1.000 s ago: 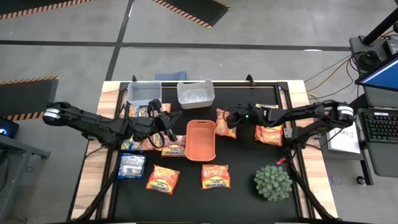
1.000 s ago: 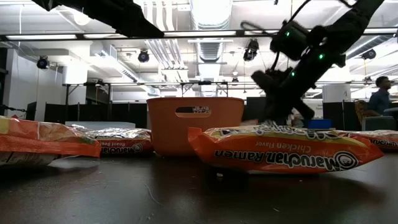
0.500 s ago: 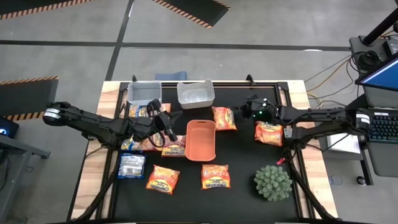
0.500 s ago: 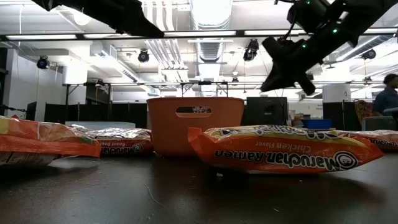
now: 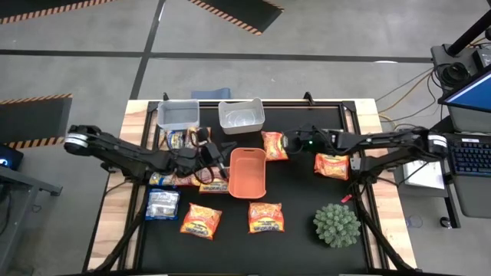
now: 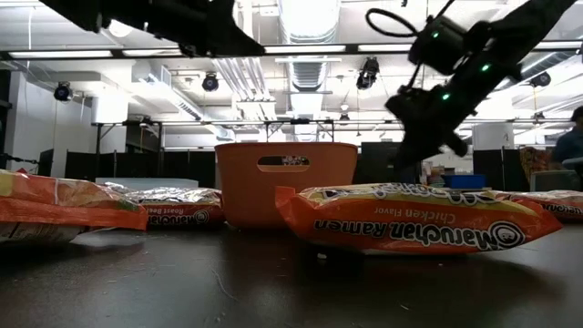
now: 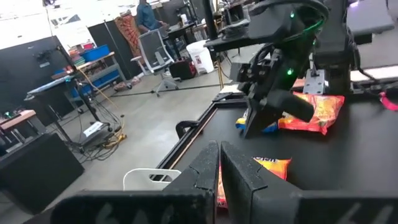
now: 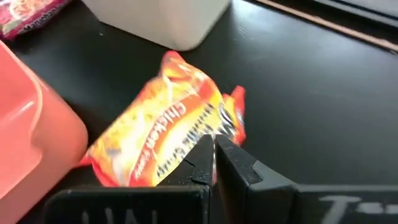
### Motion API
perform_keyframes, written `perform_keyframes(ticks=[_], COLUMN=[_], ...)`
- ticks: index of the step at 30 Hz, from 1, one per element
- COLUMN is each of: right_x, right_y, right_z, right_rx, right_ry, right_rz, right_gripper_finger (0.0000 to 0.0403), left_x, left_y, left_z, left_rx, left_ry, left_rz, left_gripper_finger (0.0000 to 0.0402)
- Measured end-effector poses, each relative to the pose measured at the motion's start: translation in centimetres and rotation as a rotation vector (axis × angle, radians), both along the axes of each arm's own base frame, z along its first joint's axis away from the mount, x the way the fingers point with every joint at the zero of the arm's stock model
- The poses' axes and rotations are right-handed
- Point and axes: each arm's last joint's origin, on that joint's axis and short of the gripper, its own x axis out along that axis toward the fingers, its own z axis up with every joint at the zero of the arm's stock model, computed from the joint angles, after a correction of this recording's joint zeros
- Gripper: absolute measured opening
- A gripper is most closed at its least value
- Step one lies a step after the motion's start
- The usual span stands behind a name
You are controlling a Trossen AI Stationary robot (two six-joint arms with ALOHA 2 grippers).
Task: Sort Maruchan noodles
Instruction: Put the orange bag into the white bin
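Maruchan noodles packets lie flat on the black table: an orange one (image 5: pixel 275 146) right of the orange tray (image 5: pixel 248 170), another (image 5: pixel 331 164) farther right, two (image 5: pixel 266 217) (image 5: pixel 201 221) near the front, a silvery-blue one (image 5: pixel 162 203), and several (image 5: pixel 178 138) under my left arm. My left gripper (image 5: pixel 221 153) is shut and level, just left of the tray, holding nothing (image 7: pixel 219 163). My right gripper (image 5: pixel 285 142) is shut and slants down above the orange packet (image 8: pixel 168 130). The low view shows this gripper (image 6: pixel 407 157) clear of the table.
Two pale bins (image 5: pixel 178 115) (image 5: pixel 241 116) stand at the far edge. A spiky green plant ball (image 5: pixel 336 224) sits at the front right. The table's wooden border (image 5: pixel 138 146) runs along both sides. A person (image 6: pixel 572 137) is in the room behind.
My right gripper was low at the orange packet by the tray. It rose and drew back toward the right edge, then came back left and lower over that packet, rolling as it went. My left gripper moved right toward the orange tray and rolled a little. Both stayed shut.
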Motion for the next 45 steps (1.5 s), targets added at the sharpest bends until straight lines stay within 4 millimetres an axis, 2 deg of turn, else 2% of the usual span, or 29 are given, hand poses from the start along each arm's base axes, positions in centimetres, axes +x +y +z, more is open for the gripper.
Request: perform_keyframes(ticks=[8,12,19,25,29,33,45], right_x=[2.3,3.3,3.6,2.5,1.5,0.6,-2.0], right_y=[-3.0,-3.9,-4.0,-3.1,-1.9,-0.9,0.0], right_z=[-1.5,-2.1,-3.0,-3.0,-2.3,-0.5,5.3], right_rx=[-0.02,-0.015,0.029,0.1,0.148,0.158,-0.014], right_ry=[0.053,0.095,0.192,0.293,0.341,0.319,0.126], right_rz=[-0.036,0.013,0.02,0.0,0.004,-0.002,0.103], right_gripper_finger=[0.0008,0.0008,0.0008,0.0008,0.0008,0.0008,0.0008], left_x=[3.0,4.1,4.7,4.7,4.7,4.7,4.7], left_y=[-0.4,-0.6,-0.6,-0.6,-0.6,-0.6,-0.7], left_z=[0.8,1.3,1.3,1.3,1.1,1.0,0.9], left_rx=[0.029,0.043,0.04,0.032,0.023,0.022,-0.002], left_ry=[0.028,0.055,0.065,0.063,0.072,0.08,0.076], left_rz=[0.001,0.001,0.005,0.006,0.007,0.007,-0.018], left_gripper_finger=[0.0,0.0,0.0,0.0,0.0,0.0,0.0])
